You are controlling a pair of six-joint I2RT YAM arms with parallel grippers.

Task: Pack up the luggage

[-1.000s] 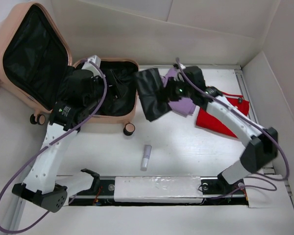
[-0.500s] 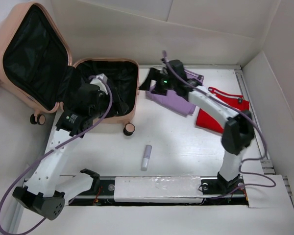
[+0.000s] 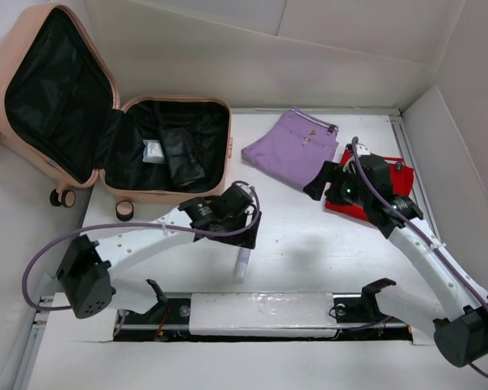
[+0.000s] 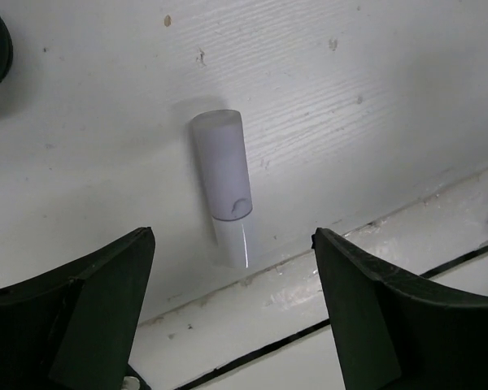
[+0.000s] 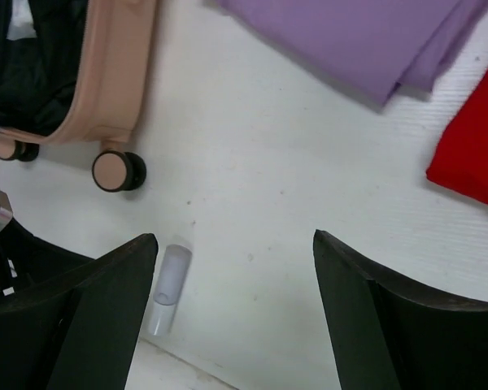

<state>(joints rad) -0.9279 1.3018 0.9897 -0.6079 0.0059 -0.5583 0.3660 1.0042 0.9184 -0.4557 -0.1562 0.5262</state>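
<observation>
The peach-pink luggage [image 3: 226, 154] lies open at the upper left, its lid leaning back. In its black-lined base rest a black folded garment [image 3: 183, 158] and a small white packet [image 3: 153, 150]. My left gripper [image 3: 246, 230] hangs open just above a pale lilac tube [image 3: 241, 265] on the table; in the left wrist view the tube [image 4: 222, 175] lies beyond the gripper [image 4: 233, 236], untouched. My right gripper [image 3: 319, 185] is open and empty, over the table beside the red cloth [image 3: 350, 203]. From the right wrist the gripper [image 5: 235, 236] looks down on bare table.
A folded purple garment [image 3: 297, 150] lies right of the luggage, also seen as purple cloth [image 5: 350, 41] in the right wrist view. The luggage's wheel [image 5: 118, 171] stands near the tube [image 5: 169, 288]. White walls enclose the table; a rail [image 3: 260, 313] runs along the near edge.
The black garment left my right gripper and now lies in the luggage. The right arm swung back right, jaws open. My left arm came out of the luggage to hover over the tube.
</observation>
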